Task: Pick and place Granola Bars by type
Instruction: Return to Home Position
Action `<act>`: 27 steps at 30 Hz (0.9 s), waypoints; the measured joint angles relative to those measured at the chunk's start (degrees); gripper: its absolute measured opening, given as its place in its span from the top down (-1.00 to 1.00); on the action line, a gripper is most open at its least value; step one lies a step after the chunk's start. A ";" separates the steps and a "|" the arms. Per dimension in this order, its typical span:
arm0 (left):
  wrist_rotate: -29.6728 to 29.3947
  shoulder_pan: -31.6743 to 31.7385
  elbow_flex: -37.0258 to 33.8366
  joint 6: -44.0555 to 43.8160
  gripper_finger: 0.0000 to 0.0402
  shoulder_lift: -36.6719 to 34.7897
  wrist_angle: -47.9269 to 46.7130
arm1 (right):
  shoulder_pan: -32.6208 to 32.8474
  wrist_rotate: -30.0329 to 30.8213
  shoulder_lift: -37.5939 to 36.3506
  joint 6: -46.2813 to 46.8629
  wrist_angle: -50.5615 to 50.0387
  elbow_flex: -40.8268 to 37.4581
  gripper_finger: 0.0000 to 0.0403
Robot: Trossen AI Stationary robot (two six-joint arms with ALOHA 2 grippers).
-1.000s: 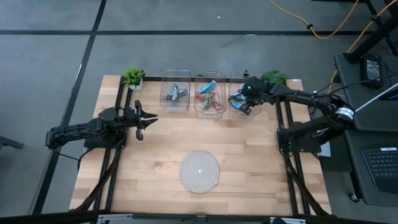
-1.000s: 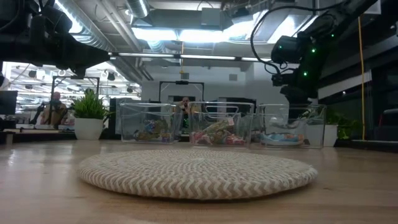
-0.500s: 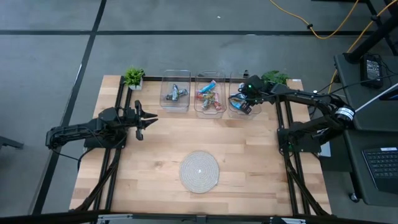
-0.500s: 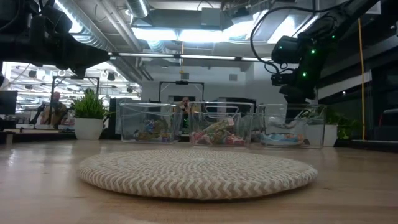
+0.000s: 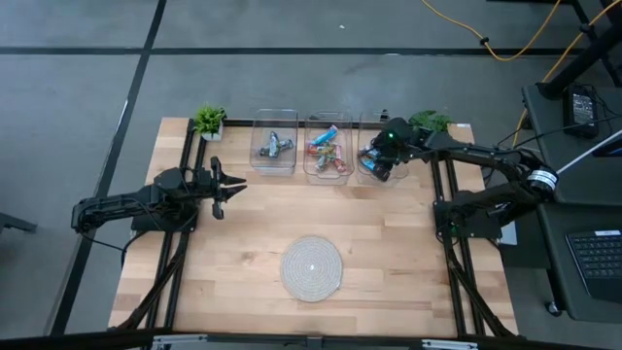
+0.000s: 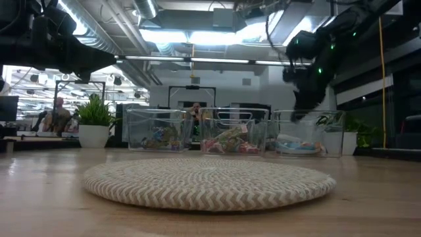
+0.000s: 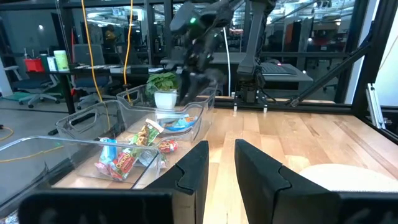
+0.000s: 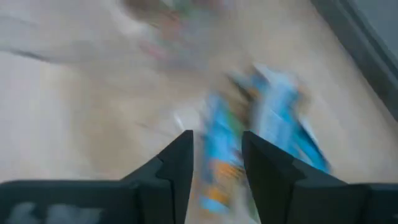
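Note:
Three clear bins stand in a row at the table's far edge. The left bin (image 5: pixel 274 146) holds grey-blue granola bars, the middle bin (image 5: pixel 328 148) red, green and orange ones (image 7: pixel 127 158), and the right bin (image 5: pixel 362 146) bright blue ones (image 8: pixel 273 112). My right gripper (image 5: pixel 377 163) hangs over the right bin, slanting down, open; the blurred right wrist view shows blue bars lying beyond its fingers (image 8: pixel 180 162). My left gripper (image 5: pixel 233 185) waits level at the table's left, open by a narrow gap (image 7: pixel 222 146), with nothing between its fingers.
A round woven mat (image 5: pixel 312 266) lies on the table near the front middle. Small potted plants stand at the far left (image 5: pixel 208 120) and far right (image 5: pixel 429 122) corners. Bare wood stretches between the mat and the bins.
My right gripper has tipped and turned over the right bin, shifting slightly toward the table's left.

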 joint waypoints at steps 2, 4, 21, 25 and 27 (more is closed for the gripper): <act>-0.01 0.00 0.00 0.02 0.64 -0.02 -0.01 | 2.73 -3.27 -2.15 -0.59 2.36 0.00 0.32; 0.02 0.01 0.00 0.02 0.64 -0.01 0.01 | 6.06 -7.02 -5.07 -1.57 6.11 0.02 0.37; 0.01 0.00 -0.01 0.01 0.64 -0.02 0.01 | 39.19 -22.68 -29.41 -8.78 56.59 -29.32 0.97; 0.02 0.02 -0.02 0.02 0.64 -0.02 0.02 | 34.85 -23.08 -41.86 -7.11 58.72 -36.43 0.97; 0.00 0.00 -0.01 0.02 0.64 -0.02 0.02 | 32.59 -26.21 -49.22 -7.15 58.27 -38.78 0.98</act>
